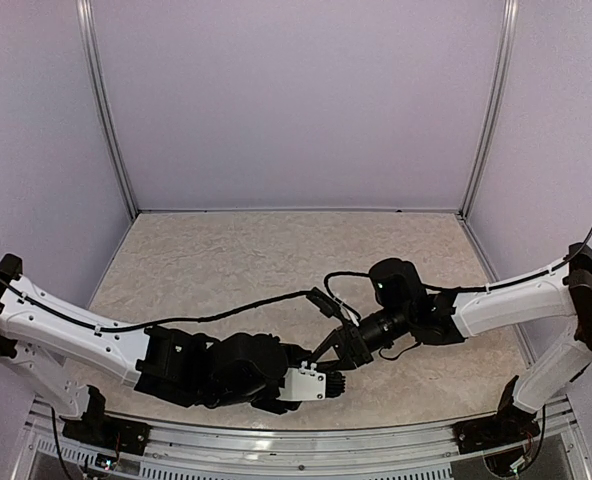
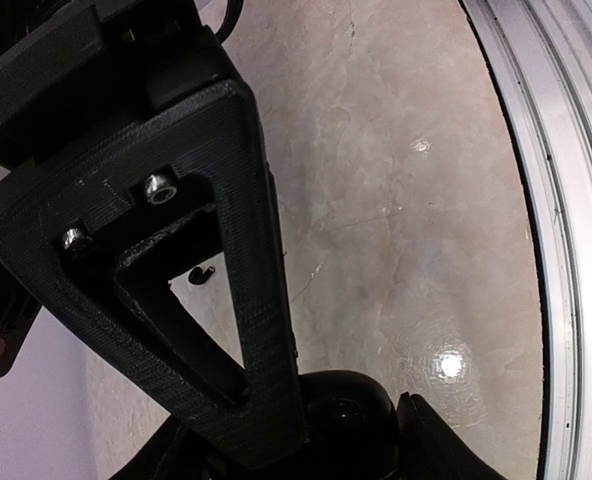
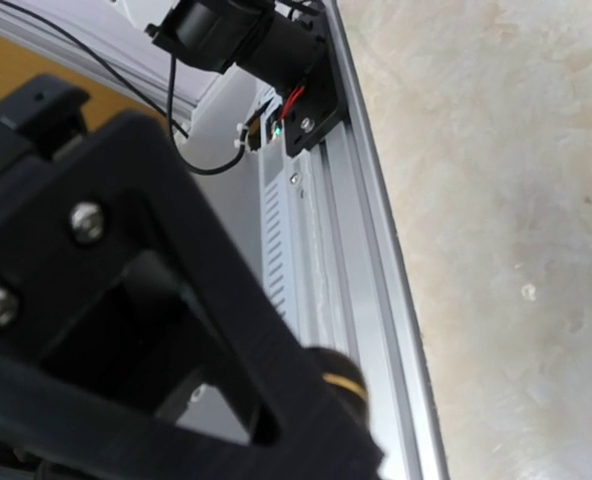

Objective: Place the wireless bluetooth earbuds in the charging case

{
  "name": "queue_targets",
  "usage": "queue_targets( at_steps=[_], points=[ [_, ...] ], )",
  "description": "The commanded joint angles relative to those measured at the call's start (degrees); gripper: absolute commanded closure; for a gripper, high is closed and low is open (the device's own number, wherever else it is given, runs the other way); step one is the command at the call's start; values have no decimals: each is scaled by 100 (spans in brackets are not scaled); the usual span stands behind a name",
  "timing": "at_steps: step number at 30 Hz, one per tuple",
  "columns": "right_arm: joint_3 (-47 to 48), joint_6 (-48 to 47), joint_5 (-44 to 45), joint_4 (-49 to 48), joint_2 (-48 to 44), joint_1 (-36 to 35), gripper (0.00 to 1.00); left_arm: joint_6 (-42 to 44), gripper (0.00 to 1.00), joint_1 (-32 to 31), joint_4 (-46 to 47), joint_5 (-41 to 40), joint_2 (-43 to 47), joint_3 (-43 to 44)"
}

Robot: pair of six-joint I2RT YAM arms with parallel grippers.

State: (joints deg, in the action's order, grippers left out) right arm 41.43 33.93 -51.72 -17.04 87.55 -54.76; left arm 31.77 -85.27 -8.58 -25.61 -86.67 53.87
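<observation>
Beige marbled table [image 1: 226,260] bore a tiny black comma-shaped earbud [image 2: 201,274] beyond the left gripper [image 1: 337,381], right gripper [image 1: 342,354] just beside; both grippers were partly open.

This looks like a robot test lab, not a home. The left arm [image 1: 76,335] and the right arm [image 1: 506,305] are bolted at the near edge of a desk [image 1: 236,260] with a pale, stone-look top. Plain light purple walls [image 1: 296,100] close it in on the left, right and far sides, held by thin metal posts [image 1: 106,110]. A silver metal rail [image 1: 306,440] runs along the near edge. Black cables [image 1: 226,316] run along the arms.
</observation>
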Motion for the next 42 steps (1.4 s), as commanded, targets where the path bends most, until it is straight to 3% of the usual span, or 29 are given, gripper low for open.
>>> queue_targets(
  at_steps=[1,9,10,12,13,17,22,26,32,42],
  points=[
    [169,-117,95,71,-14,-77,75,-182,44,-29,343,-520,0,126],
    [111,-31,288,-130,-396,247,80,-462,28,11,1115,-1186,507,-275],
    [107,-23,308,-145,-464,332,81,-480,24,11,1238,-1298,563,-332],
    [82,-15,373,-191,-603,481,81,-589,2,11,1570,-1631,733,-456],
    [66,-16,400,-213,-680,556,82,-639,1,17,1710,-1731,829,-524],
    [-47,47,608,-442,-1001,917,84,-1090,1,135,2495,-2095,1216,-875],
    [-180,213,1442,-1045,-1533,1064,86,-2245,1,545,2663,-1504,1456,-842],
    [-391,554,1948,-1677,-1792,1058,86,-2613,1,612,3157,-1294,1145,-632],
    [-511,692,2186,-1850,-1920,950,87,-2723,11,608,3124,-1056,223,53],
    [-599,666,2377,-1869,-1987,719,87,-2630,23,695,3273,-1183,-331,503]
  ],
)
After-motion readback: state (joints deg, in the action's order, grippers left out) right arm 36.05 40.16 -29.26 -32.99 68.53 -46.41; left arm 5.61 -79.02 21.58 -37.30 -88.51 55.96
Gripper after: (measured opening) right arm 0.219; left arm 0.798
